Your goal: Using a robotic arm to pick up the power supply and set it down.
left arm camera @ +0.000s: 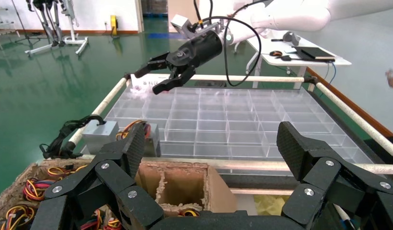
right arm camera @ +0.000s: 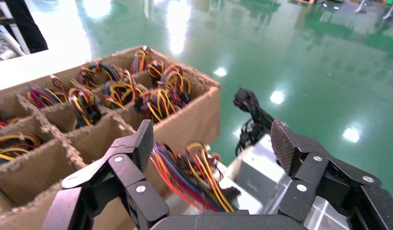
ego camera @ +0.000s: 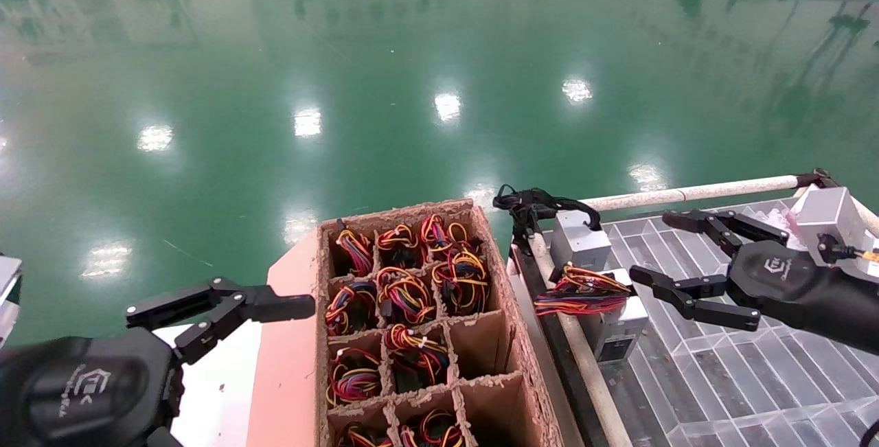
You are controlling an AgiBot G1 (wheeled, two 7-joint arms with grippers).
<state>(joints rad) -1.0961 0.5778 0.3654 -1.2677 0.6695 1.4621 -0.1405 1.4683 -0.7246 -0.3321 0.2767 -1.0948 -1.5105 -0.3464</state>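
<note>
Small grey metal power supply (ego camera: 618,327) with red-yellow wire loop: lies on clear gridded plastic tray (ego camera: 728,378), beside brown divided cardboard crate (ego camera: 511,310). Right gripper (ego camera: 663,248): fingers wide, empty, near. Advice: straddle casing, avoid wires. Left gripper (ego camera: 220,310): wide, parked.

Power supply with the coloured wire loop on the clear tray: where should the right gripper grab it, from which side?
Probably the grey metal body of the power supply, not the wire bundle draped over its end nearest the cardboard box. Come from above with the open right gripper, fingers spanning the flat side walls; loose wires would likely slip.
</note>
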